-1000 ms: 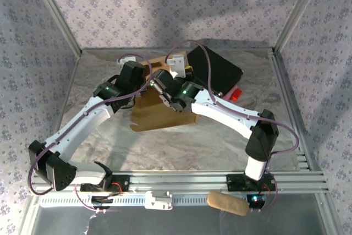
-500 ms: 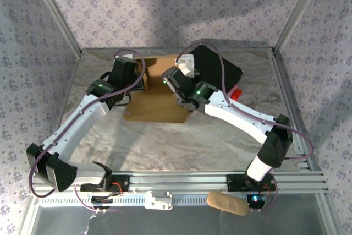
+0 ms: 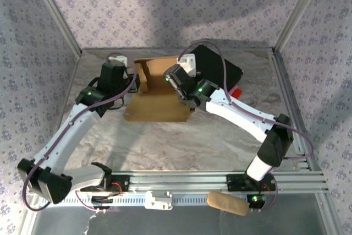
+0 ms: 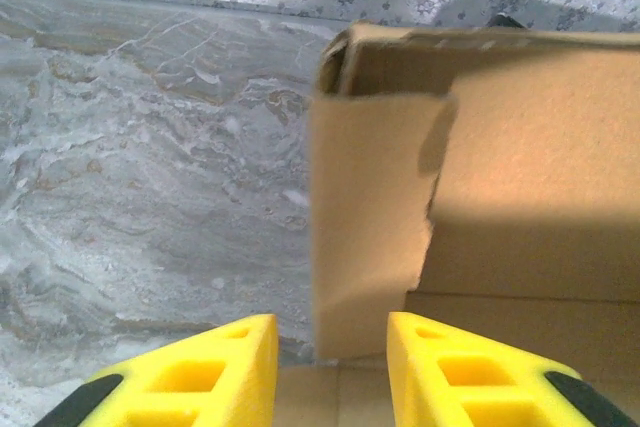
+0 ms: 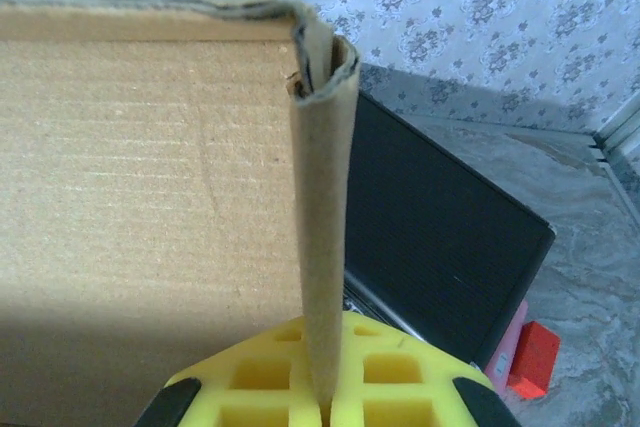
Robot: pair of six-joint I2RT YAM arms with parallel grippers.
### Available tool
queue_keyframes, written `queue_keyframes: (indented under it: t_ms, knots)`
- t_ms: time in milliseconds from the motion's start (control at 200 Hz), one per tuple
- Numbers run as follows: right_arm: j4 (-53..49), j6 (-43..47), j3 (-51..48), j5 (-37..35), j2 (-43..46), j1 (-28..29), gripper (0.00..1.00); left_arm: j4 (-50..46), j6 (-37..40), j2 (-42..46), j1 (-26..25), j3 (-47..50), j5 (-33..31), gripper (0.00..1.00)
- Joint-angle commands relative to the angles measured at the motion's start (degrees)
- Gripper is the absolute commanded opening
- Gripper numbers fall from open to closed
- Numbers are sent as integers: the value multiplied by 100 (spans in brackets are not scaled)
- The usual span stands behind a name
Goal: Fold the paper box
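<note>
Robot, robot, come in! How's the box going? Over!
Left gripper open beside the box, near its left flap. Right gripper shut on the right wall, holding it upright. Back wall up. Black case close on the right, seems clear.

grey marbled table [image 3: 220, 147] carries the paper box [image 3: 157, 108], black case [image 3: 232, 71] and red block [image 3: 235, 93].

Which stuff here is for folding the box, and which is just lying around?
For the job: paper box; right tool, pinching its side wall; left tool, open beside a flap.
Just lying about: black case; red block; tan roll by the arm bases.
</note>
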State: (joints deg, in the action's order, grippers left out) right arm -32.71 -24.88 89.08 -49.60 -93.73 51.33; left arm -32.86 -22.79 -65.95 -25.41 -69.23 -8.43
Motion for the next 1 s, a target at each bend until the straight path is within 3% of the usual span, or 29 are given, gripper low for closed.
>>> queue_keyframes:
  t_ms: [0, 120, 355, 785, 999]
  knots:
    - [-1, -98, -138, 285, 250, -107, 0, 338, 467, 276, 460, 239, 817, 31]
    - [159, -34, -325, 659, 414, -247, 0, 479, 766, 44, 881, 337, 1801, 28]
    - [227, 0, -418, 878, 479, -367, 0, 1371, 875, -190, 907, 671, 2883, 35]
    - [319, 6, -475, 1083, 574, -374, 0, 1434, 1116, -761, 869, 414, 2669, 34]
    - [381, -8, -473, 1215, 554, -333, 0, 1524, 1275, -864, 514, 310, 1885, 27]
